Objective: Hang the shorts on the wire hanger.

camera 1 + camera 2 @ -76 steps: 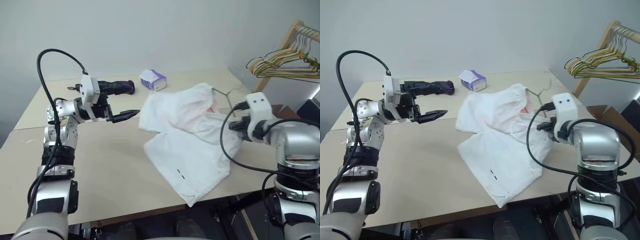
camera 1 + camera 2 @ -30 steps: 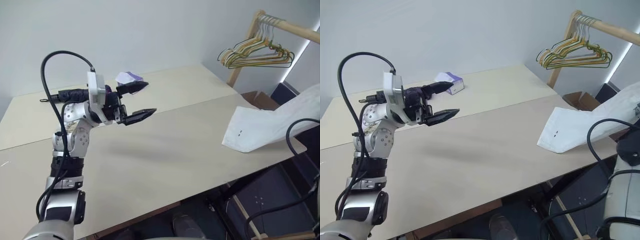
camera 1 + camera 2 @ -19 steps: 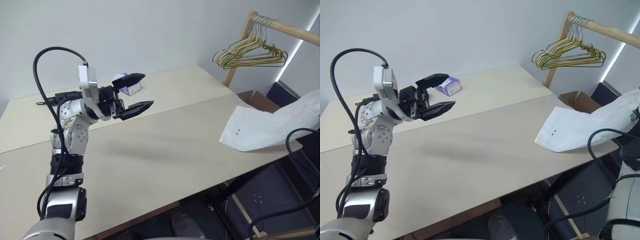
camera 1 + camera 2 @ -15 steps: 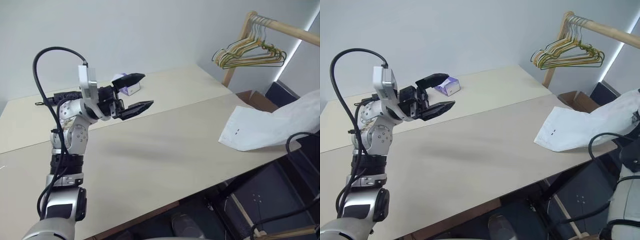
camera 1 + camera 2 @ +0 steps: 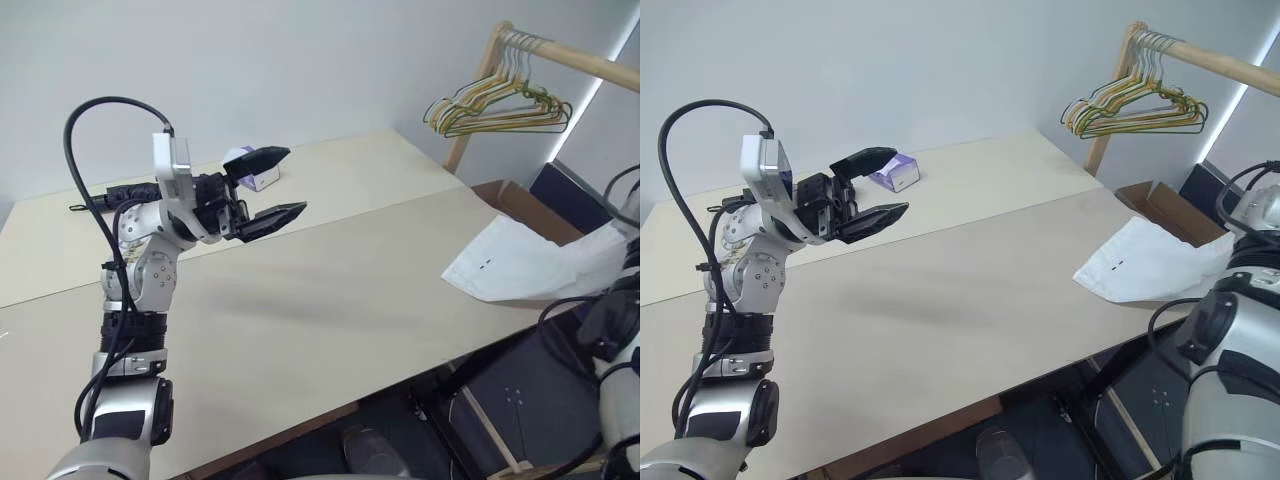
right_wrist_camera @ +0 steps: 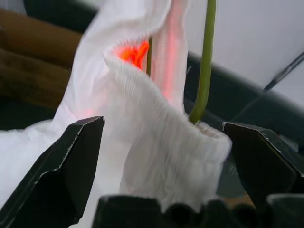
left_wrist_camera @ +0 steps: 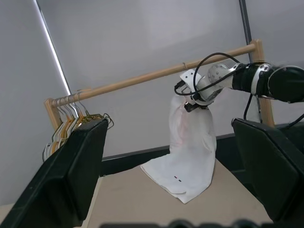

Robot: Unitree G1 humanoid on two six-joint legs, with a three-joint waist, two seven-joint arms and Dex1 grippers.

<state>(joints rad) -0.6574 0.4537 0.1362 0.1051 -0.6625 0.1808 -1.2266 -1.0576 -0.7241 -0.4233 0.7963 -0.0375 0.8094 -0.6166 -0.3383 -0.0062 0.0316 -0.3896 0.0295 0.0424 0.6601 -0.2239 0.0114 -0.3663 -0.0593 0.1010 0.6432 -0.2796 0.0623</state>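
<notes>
The right gripper (image 6: 164, 156) was nearest, off the right end of the table (image 5: 300, 300). Its two black fingers (image 6: 61, 175) stood wide apart. The shorts (image 6: 156, 142) sat in the gap between them, but the fingers did not squeeze the cloth. The bunched white waistband was right in front of the gripper. A thin green wire of the hanger (image 6: 205, 57) came up out of the waistband. A pink glow showed on the cloth near the top.

The low end of the shorts (image 5: 510, 265) lay on the right edge of the table, with two tiny dark marks near the hem. The rest of the cloth went up and off that edge toward the right arm.

Farther in, the left gripper (image 5: 268, 185) hung in the air above the table, well apart from the shorts. Its fingers (image 5: 275, 217) were spread wide and held nothing.

Behind it, a small box (image 5: 252, 175) sat near the back of the table.

Farthest back on the right stood a wooden rack (image 5: 560, 60). A bunch of hangers (image 5: 500, 105) hung from its bar.
</notes>
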